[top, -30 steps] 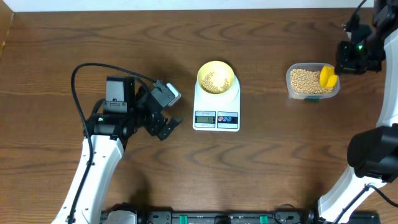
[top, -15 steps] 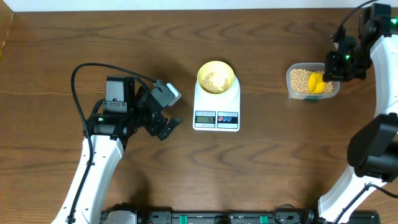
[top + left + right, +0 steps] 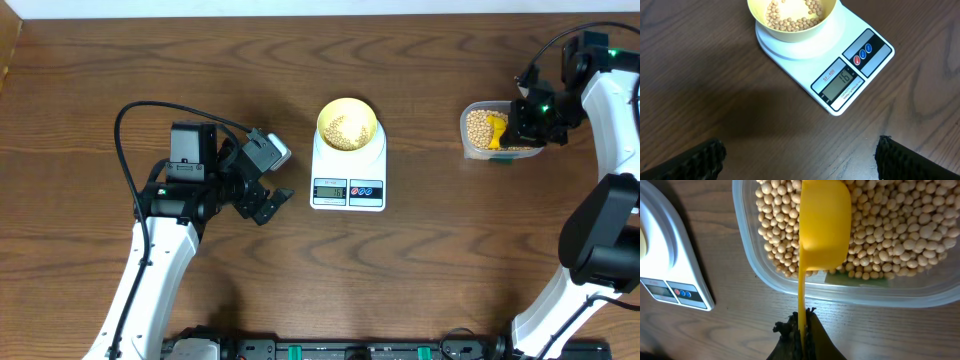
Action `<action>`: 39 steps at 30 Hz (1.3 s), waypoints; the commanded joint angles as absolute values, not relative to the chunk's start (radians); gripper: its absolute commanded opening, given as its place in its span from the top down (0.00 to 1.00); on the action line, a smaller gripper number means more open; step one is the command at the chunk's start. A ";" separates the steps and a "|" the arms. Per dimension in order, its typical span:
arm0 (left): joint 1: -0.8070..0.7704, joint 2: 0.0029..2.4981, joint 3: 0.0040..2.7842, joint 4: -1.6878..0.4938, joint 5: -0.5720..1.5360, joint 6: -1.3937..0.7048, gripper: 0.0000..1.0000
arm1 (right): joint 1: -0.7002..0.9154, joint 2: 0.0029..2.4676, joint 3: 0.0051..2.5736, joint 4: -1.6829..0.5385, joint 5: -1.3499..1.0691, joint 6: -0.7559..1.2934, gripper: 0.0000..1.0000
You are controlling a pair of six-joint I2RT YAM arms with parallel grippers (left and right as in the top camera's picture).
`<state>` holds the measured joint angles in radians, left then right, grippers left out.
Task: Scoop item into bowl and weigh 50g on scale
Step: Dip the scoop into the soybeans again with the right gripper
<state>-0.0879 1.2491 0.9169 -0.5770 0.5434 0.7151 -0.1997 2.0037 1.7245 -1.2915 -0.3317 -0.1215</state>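
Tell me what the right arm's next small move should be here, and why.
Probably push the yellow scoop down into the beans in the clear tub to load it. The right gripper holds the scoop's handle with its cup just over the pile. The scale reads 16, well short of 50, with only a few beans in the bowl.

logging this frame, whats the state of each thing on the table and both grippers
scale: on, display reads 16
bowl: on the scale, partly filled with soybeans
plastic tub: open, holds soybeans
scoop: head over the tub, handle gripped
left gripper: open, empty
right gripper: shut on scoop
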 commanded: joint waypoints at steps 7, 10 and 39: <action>-0.085 1.255 0.919 -0.580 0.538 0.733 0.02 | -0.266 2.014 1.715 -1.274 -0.458 -0.125 0.99; -0.085 1.255 0.919 -0.580 0.538 0.733 0.02 | -0.306 2.014 1.715 -1.277 -0.497 -0.125 0.99; -0.085 1.255 0.919 -0.580 0.538 0.733 0.02 | -0.398 1.943 1.739 -1.290 -0.841 -0.200 0.99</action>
<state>-0.0879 1.2491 0.9169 -0.5770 0.5434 0.7155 -0.3935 1.9747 1.7195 -1.2968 -0.7090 -0.1596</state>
